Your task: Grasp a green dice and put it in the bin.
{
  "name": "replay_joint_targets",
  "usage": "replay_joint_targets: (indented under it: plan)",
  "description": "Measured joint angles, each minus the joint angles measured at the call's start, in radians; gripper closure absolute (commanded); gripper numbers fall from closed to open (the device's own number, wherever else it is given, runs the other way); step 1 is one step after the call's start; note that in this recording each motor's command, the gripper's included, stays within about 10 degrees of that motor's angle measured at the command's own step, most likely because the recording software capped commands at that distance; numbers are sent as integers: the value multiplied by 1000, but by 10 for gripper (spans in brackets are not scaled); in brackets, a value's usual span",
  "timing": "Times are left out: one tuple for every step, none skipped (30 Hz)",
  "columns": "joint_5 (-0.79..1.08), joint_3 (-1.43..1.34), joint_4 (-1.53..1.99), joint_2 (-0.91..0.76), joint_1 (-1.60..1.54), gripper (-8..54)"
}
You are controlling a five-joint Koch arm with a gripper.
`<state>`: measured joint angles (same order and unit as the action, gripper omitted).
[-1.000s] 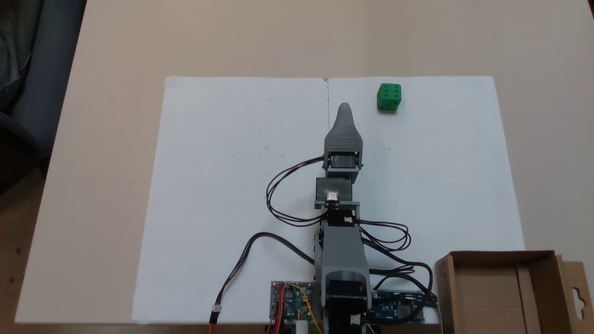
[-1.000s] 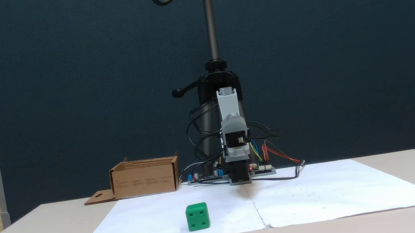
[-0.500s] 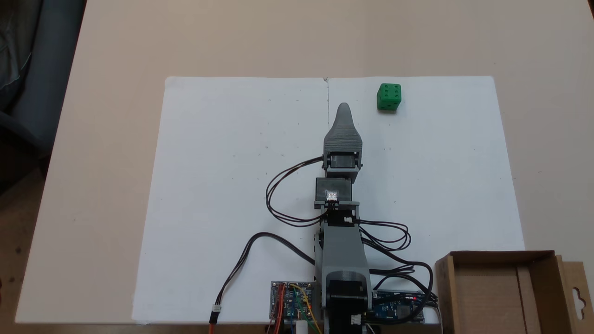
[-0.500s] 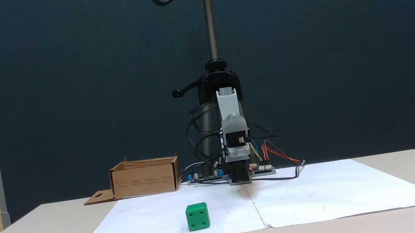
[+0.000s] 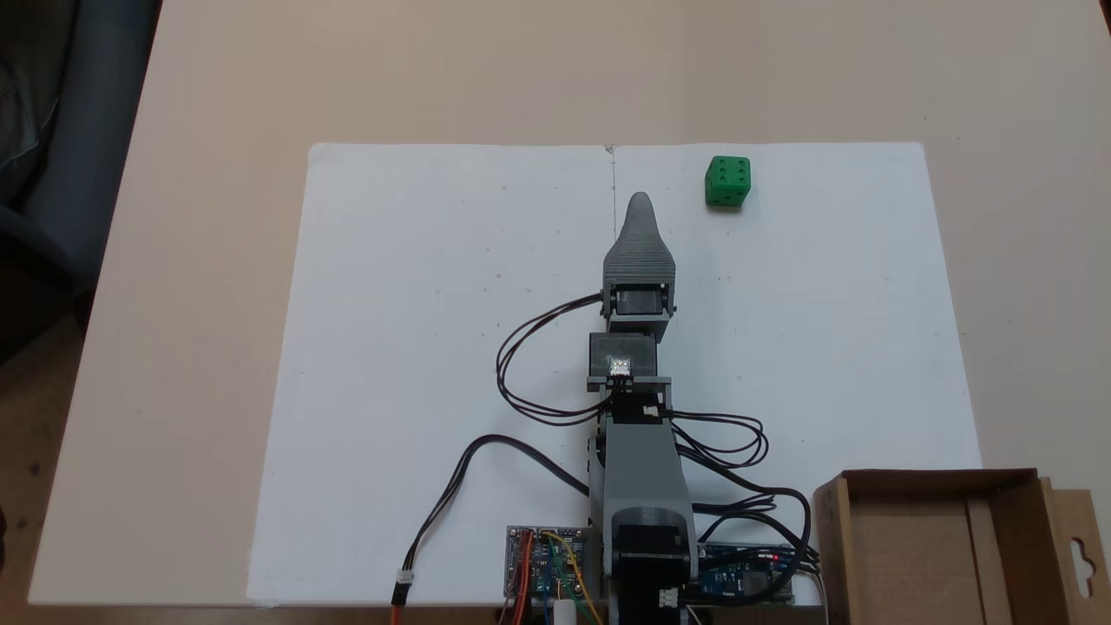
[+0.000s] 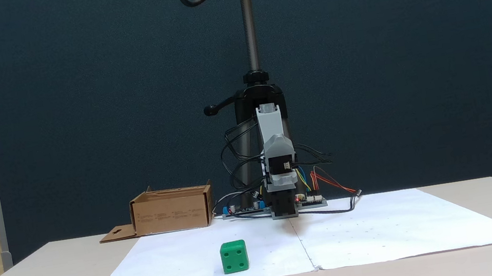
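Note:
The green dice (image 5: 727, 182) lies near the far edge of the white paper, seen from above; from the front, the dice (image 6: 234, 257) sits close to the camera, left of the paper's seam. My grey gripper (image 5: 640, 201) stretches low along the seam, its tip short of the dice and to its left. One jaw covers the other, so the gap is hidden. Seen from the front, the gripper (image 6: 286, 214) is held off the table in front of the arm. The cardboard bin (image 5: 937, 476) stands beside the arm's base and holds nothing; from the front, the bin (image 6: 171, 214) is at left.
Two white paper sheets (image 5: 434, 347) cover the table's middle. Black cables (image 5: 521, 373) loop beside the arm, and circuit boards (image 5: 542, 564) sit at its base. A dark blue partition (image 6: 74, 111) and a camera pole (image 6: 247, 14) stand behind the arm.
The arm has edged very slightly left in the view from above. The dice and the bin have not moved.

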<state>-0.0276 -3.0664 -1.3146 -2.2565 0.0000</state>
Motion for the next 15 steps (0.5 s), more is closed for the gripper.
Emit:
replay_joint_targets:
  plan:
    - [0, 0, 2, 0, 6, 10]
    - [0, 0, 0, 0, 9, 11]
    - [0, 0, 0, 0, 9, 11]
    - [-2, 0, 0, 0, 11, 10]
    - [0, 0, 0, 0, 11, 10]
    - [0, 0, 0, 0, 12, 10]
    - [-2, 0, 0, 0, 14, 10]
    - [-2, 0, 0, 0, 14, 10]
    - [0, 0, 0, 0, 15, 10]
    - [0, 0, -3, 0, 17, 10]
    - [0, 0, -6, 0, 15, 10]
    - [0, 0, -6, 0, 17, 10]
    - [-2, 0, -8, 0, 17, 10]
    - [-2, 0, -8, 0, 17, 10]
    - [0, 0, -8, 0, 17, 10]
